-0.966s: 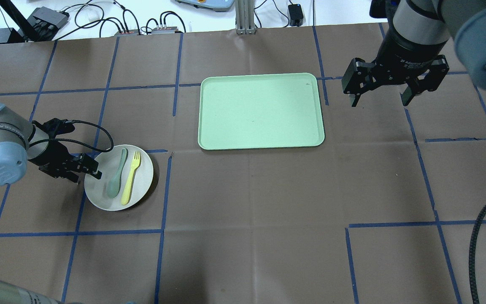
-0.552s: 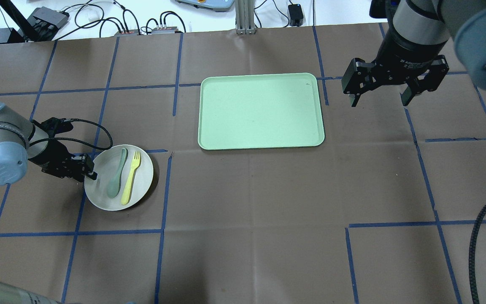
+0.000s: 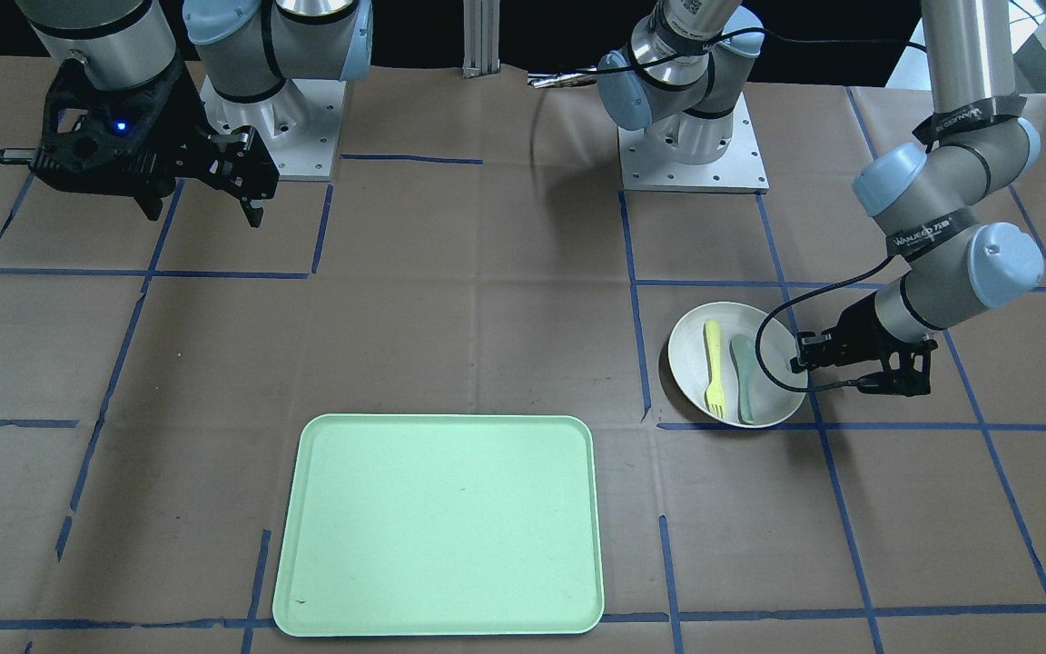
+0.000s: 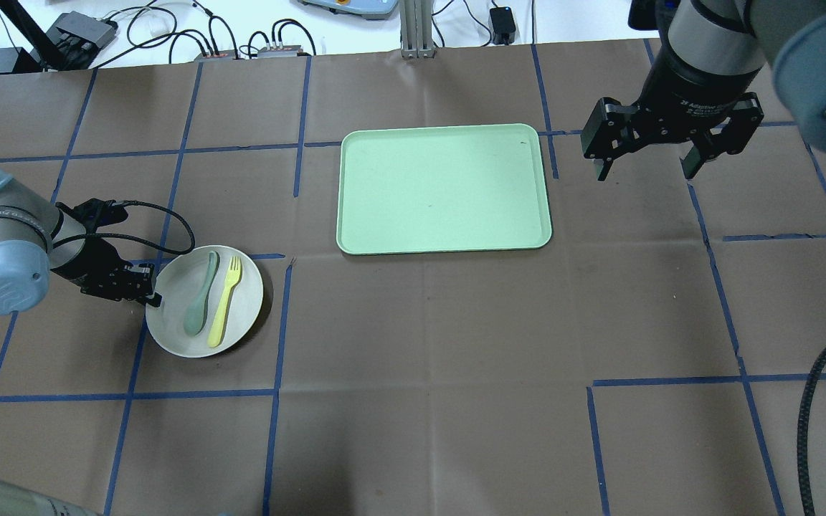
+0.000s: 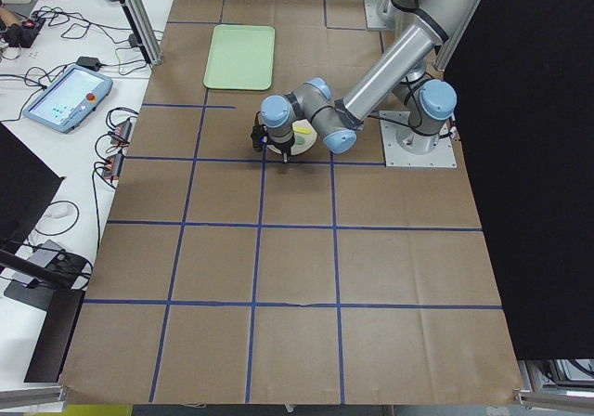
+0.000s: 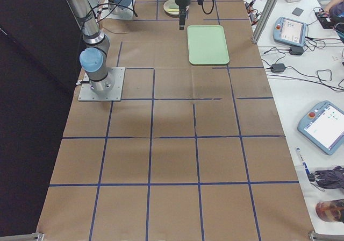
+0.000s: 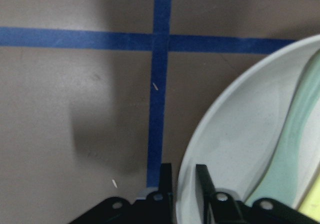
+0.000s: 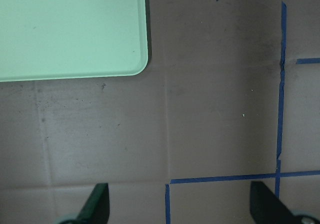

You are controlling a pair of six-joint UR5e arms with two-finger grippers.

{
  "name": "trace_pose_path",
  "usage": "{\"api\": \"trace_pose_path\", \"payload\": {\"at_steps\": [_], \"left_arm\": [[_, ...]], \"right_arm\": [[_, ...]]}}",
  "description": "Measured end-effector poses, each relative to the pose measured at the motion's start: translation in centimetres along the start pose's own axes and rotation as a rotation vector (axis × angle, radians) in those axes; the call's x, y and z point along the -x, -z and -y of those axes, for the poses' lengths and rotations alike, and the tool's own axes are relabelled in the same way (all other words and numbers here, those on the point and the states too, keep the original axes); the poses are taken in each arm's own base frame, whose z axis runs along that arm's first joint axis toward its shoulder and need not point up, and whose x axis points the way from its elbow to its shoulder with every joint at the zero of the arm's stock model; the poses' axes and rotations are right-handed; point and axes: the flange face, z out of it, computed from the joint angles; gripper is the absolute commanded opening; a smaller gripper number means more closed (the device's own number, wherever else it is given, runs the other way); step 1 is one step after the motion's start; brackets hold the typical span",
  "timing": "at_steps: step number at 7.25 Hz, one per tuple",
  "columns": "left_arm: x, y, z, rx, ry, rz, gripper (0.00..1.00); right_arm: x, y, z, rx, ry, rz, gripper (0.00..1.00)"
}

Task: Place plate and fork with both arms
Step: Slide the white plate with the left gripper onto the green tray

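Observation:
The off-white plate point(image 4: 239, 319) sits on the table at the left, with the pale-yellow fork point(image 4: 225, 301) and a grey-green spoon point(image 4: 198, 301) lying side by side on it. My left gripper point(image 4: 153, 293) is shut on the plate's left rim. In the left wrist view point(image 7: 184, 176) its fingers straddle the rim point(image 7: 210, 119), one inside and one outside. The front view shows the plate point(image 3: 688, 350), fork point(image 3: 713, 363) and left gripper point(image 3: 803, 360). My right gripper point(image 4: 645, 169) is open and empty, hovering above the table to the right of the tray.
The mint-green tray point(image 4: 445, 190) lies at the table's far middle; it also shows in the front view point(image 3: 441, 527) and the right wrist view point(image 8: 70, 29). Blue tape lines cross the brown table. Cables and boxes lie beyond the far edge point(image 4: 169, 32).
My left gripper's fingers have drawn together on the plate's left rim, and the plate has shifted very slightly to the right. The right arm has barely moved.

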Motion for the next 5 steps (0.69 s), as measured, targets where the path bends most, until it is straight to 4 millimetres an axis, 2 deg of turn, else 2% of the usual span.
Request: {"api": "trace_pose_path", "payload": {"at_steps": [3, 5], "left_arm": [[-0.4, 0.5, 0.3, -0.017, -0.009, -0.005, 0.0], [-1.5, 2.1, 0.5, -0.078, -0.019, -0.048, 0.0]], "right_arm": [[0.1, 0.1, 0.0, -0.002, 0.001, 0.001, 1.0], [0.1, 0.1, 0.0, -0.002, 0.002, 0.001, 1.0]]}}
